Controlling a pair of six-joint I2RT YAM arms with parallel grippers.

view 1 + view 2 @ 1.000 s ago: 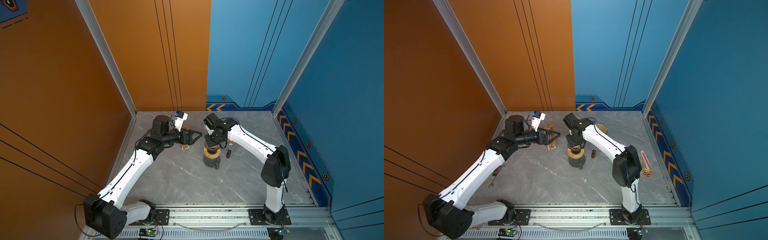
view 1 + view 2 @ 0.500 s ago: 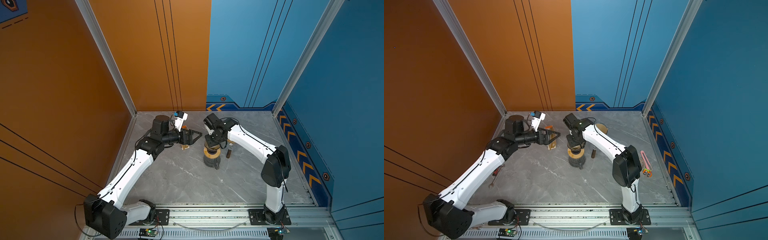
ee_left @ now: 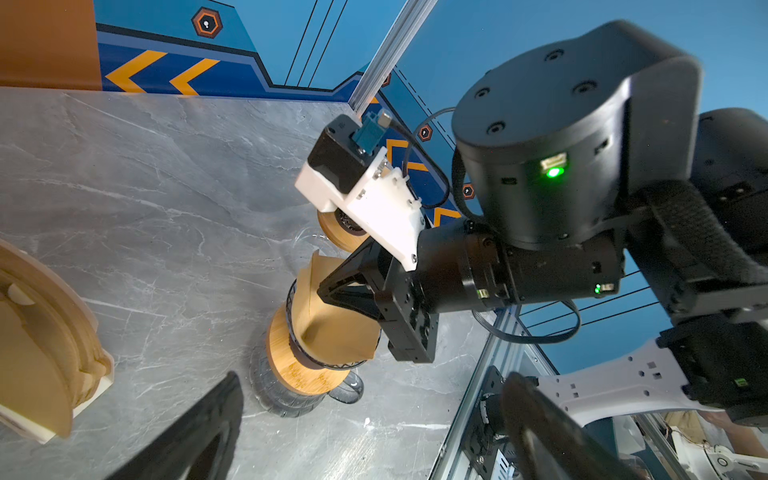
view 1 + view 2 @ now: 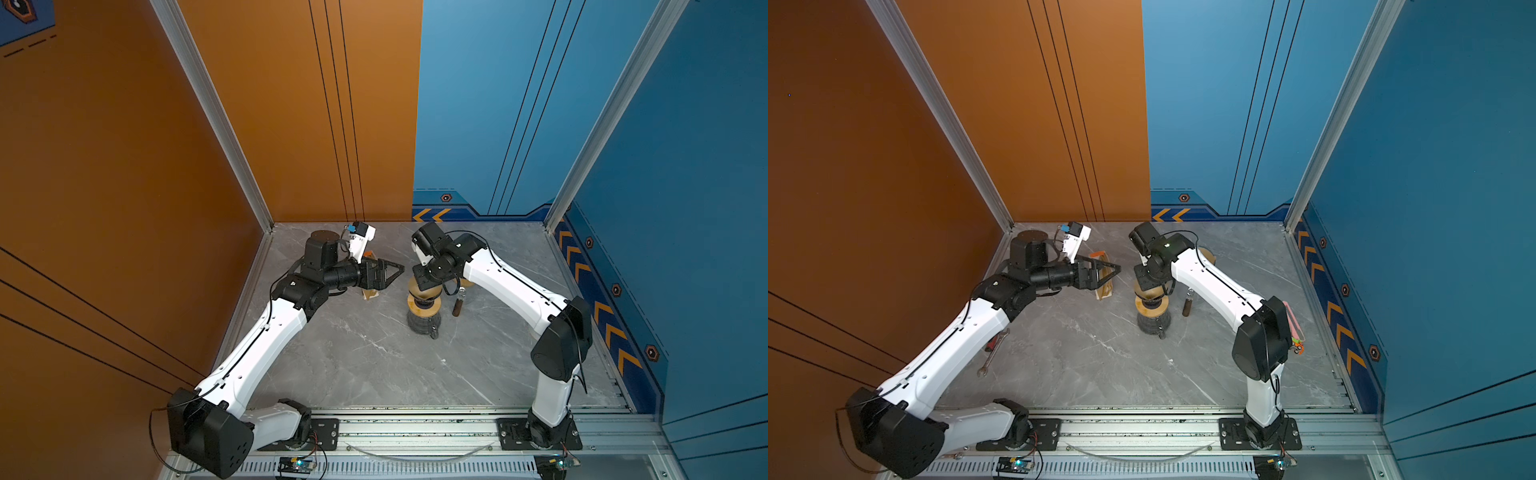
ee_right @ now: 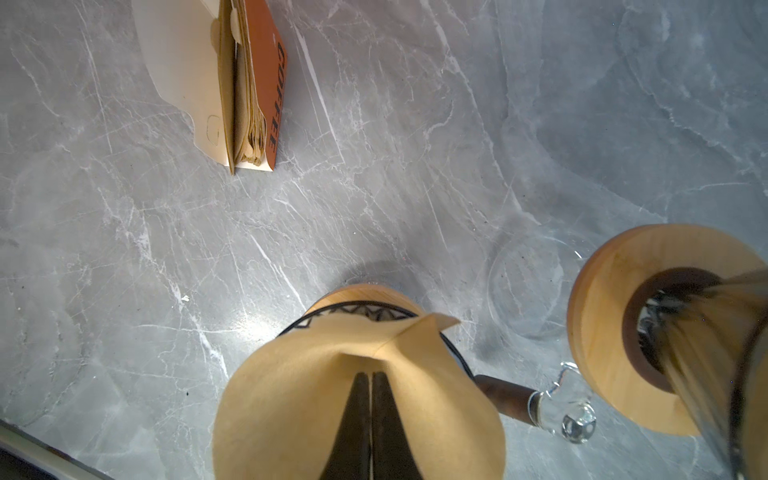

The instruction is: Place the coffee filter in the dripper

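Observation:
The brown paper coffee filter (image 5: 291,395) stands opened as a cone in the dripper (image 5: 365,309), a black wire frame with a wooden collar (image 3: 291,365) on a glass carafe (image 3: 286,401). My right gripper (image 5: 371,376) is shut, pointing down with its fingertips inside the filter's cone; nothing shows between them. In both top views the right wrist covers most of the filter (image 4: 412,284) above the dripper (image 4: 424,305) (image 4: 1152,307). My left gripper (image 4: 397,270) (image 4: 1115,270) hangs open just left of the dripper, holding nothing, with its fingers (image 3: 195,432) wide apart.
A holder of spare filters marked COFFEE (image 5: 249,83) (image 4: 370,291) stands under the left gripper. A second wooden-collared dripper (image 5: 623,332) and a brown-handled tool (image 4: 458,305) lie right of the carafe. A wrench (image 4: 992,353) lies by the left arm, a pink tool (image 4: 1291,324) by the right.

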